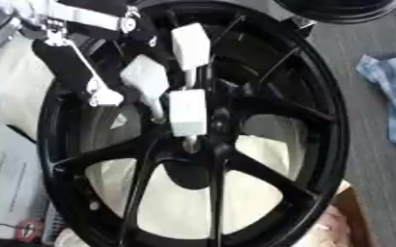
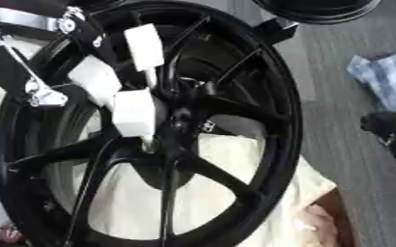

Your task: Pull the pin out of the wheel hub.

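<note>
Reaching into the hub (image 1: 203,137), your left hand (image 1: 163,84) is open near the pin (image 1: 190,143); likely stiff, so grip its exposed end.

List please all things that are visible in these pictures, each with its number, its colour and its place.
wheel: one, black, spoked, fills the middle of the view.
pins: three, with big white block-shaped heads, at the wheel's hub, near the left fingertips.
cloth: one, cream, under the wheel, seen between the spokes.
second wheel or tyre: one, black, top edge, only partly in view.
checked fabric: one, blue and white, on the grey floor at the right.
right hand: one, black and silver, right edge, only partly in view.
left hand: one, black and silver, reaching from the upper left to the hub.
</note>
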Motion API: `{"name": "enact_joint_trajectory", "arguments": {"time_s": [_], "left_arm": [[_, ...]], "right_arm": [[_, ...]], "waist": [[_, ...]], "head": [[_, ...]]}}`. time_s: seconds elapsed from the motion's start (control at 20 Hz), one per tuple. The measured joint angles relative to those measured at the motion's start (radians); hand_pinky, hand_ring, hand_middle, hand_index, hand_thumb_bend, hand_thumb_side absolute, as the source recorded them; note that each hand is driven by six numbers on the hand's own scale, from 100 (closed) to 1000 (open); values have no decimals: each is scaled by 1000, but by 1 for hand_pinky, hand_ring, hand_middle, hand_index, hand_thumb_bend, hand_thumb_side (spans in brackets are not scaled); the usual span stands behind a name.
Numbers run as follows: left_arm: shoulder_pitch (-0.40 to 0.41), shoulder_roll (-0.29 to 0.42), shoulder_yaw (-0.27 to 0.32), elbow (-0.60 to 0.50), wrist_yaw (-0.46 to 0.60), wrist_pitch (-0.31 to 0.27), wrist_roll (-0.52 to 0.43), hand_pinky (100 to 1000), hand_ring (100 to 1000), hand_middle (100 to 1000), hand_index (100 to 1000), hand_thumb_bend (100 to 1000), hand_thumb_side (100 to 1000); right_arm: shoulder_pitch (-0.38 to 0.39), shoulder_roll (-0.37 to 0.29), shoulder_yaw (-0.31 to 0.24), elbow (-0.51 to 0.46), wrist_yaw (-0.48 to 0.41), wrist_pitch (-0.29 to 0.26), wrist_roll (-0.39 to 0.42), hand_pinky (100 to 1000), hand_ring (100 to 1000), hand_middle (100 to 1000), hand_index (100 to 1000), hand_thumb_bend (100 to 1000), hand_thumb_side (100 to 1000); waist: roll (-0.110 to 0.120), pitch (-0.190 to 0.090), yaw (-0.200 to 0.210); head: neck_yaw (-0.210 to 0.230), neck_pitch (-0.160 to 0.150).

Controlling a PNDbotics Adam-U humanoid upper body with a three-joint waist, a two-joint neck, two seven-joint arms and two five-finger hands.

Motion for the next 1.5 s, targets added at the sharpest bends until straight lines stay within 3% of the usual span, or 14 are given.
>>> {"name": "enact_joint_trajectory", "arguments": {"time_s": [0.1, 0.2, 0.65, 1.1, 1.5], "left_arm": [[0, 0, 6, -1, -2, 0, 0, 729, 631, 415, 496, 100, 159], [0, 0, 12, -2, -4, -1, 0, 710, 600, 352, 426, 100, 168], [-24, 12, 99, -56, 41, 13, 0, 711, 581, 335, 407, 100, 174], [18, 102, 280, -41, 145, 55, 24, 706, 562, 321, 403, 100, 209], [195, 236, 468, 129, 241, 97, 131, 679, 540, 309, 409, 100, 286]], "right_arm": [[0, 0, 0, 0, 0, 0, 0, 938, 826, 594, 712, 100, 754], [1, 0, 0, 0, 0, 0, 0, 939, 826, 594, 712, 100, 757], [15, 0, -3, 0, 0, 0, -2, 939, 825, 593, 712, 100, 747], [44, -1, -15, 0, 1, -9, -12, 939, 826, 593, 712, 100, 727], [76, -1, -41, 0, 5, -26, -40, 939, 826, 594, 712, 100, 690]], "waist": [[0, 0, 0], [0, 0, 1], [0, -10, 23], [4, -34, 75], [-12, -61, 147]], "head": [[0, 0], [0, 0], [-9, 2], [-47, 21], [-132, 52]]}}
